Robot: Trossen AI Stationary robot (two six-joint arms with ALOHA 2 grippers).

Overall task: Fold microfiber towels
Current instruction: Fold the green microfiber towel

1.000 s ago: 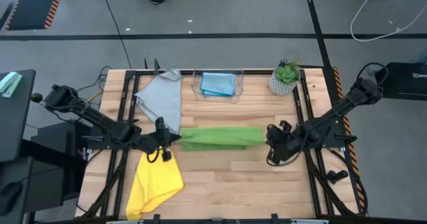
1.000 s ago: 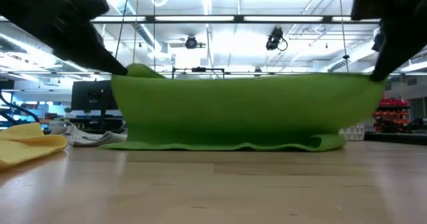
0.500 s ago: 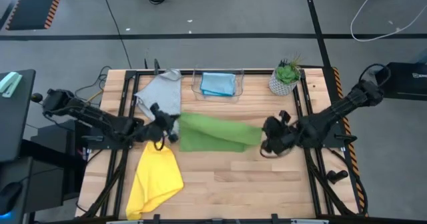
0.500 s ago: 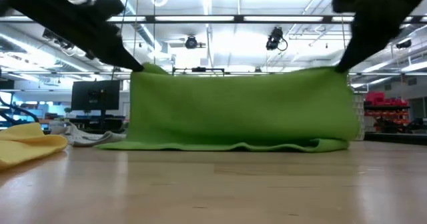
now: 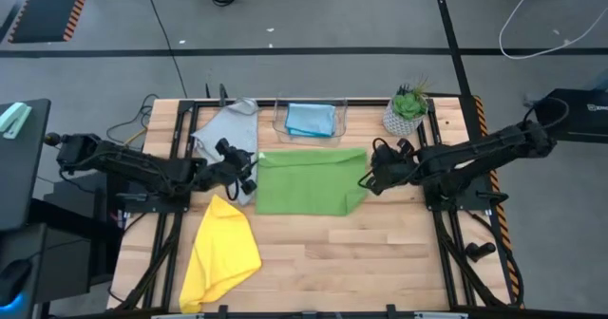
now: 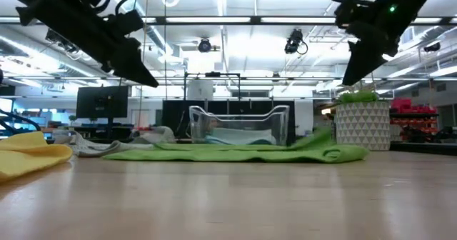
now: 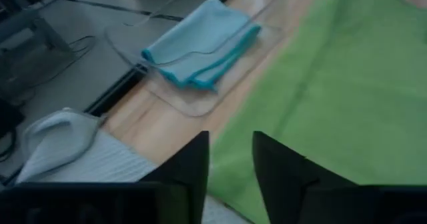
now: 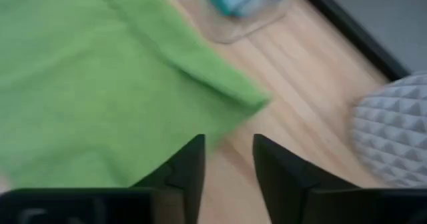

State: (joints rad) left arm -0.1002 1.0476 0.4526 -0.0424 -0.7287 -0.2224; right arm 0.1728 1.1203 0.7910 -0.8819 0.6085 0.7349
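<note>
The green towel (image 5: 311,181) lies flat on the table's middle as a rectangle, seen also in the low view (image 6: 235,153). My left gripper (image 5: 252,170) hovers open at its far left corner, above the cloth (image 7: 333,97), with nothing between the fingers (image 7: 230,161). My right gripper (image 5: 368,178) hovers open at the far right corner (image 8: 253,104), its fingers apart (image 8: 228,161) and bare. In the low view both grippers (image 6: 151,81) (image 6: 348,79) stand clear above the table. The grey towel (image 5: 233,134) lies crumpled far left, the yellow towel (image 5: 220,253) near left.
A folded light blue towel (image 5: 311,120) rests in a clear tray (image 5: 280,120) at the far edge, just beyond the green towel. A potted plant (image 5: 407,110) in a white pot stands far right, close to my right gripper. Bare wood (image 5: 351,262) spreads toward the near edge.
Both grippers have carried the green towel's raised edge toward the table's far edge, then opened and let go. The towel, which stood up from the table hanging between them, has come down and now lies flat, reaching farther toward the far edge.
</note>
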